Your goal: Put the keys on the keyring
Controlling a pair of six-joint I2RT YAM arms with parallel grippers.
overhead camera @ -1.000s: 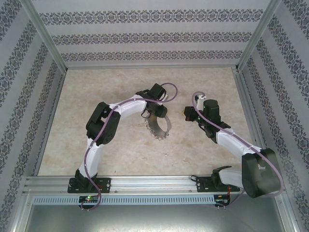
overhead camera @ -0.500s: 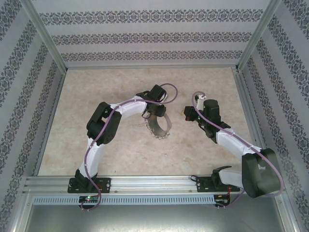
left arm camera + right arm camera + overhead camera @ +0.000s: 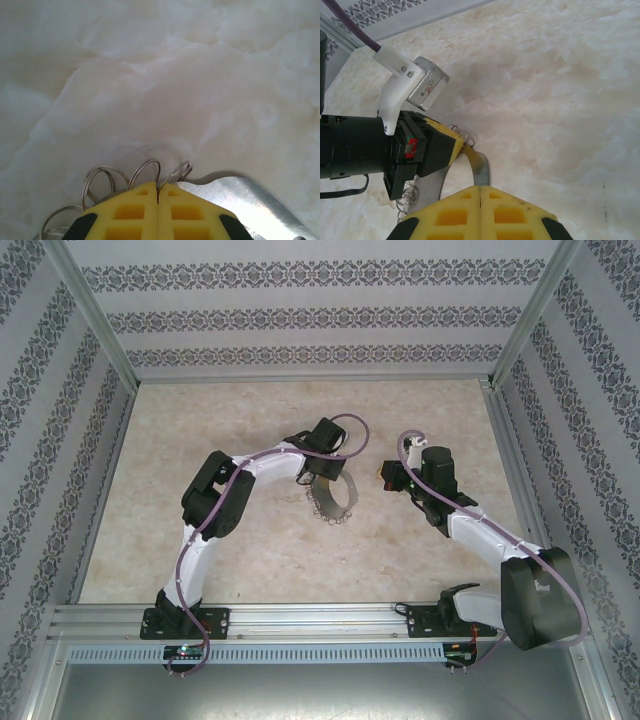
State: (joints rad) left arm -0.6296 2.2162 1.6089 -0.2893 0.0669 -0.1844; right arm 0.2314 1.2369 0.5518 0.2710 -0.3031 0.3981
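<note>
Left claw (image 3: 158,189): yellow pads pressed together with the seam closed, pinching the keyring (image 3: 252,202). The ring's flat silver band ran out to the right of the pads, just beneath them. Small wire loops (image 3: 145,174) strung on the ring fanned out ahead and to the left of the fingertips, touching the pads. Marbled cream tabletop (image 3: 175,75) lay ahead of the claw.

From overhead, the ring sat off this claw's tip, on the side toward the arm bases and a little right. The loops fringed the ring's near edge.

Right claw (image 3: 480,194): pads shut flush, seam a thin line. Overhead it stood to the right of the left claw, roughly level with it, with a clear gap between them. In the right wrist view the left claw lay ahead and to the left, its pad tip against the ring's rim.

A grey strip (image 3: 482,175), yellow-tinted at its far end, rose from the right claw's seam toward that tip. The view was too tight to say whether this was the ring's own band or something held in the right pads.
</note>
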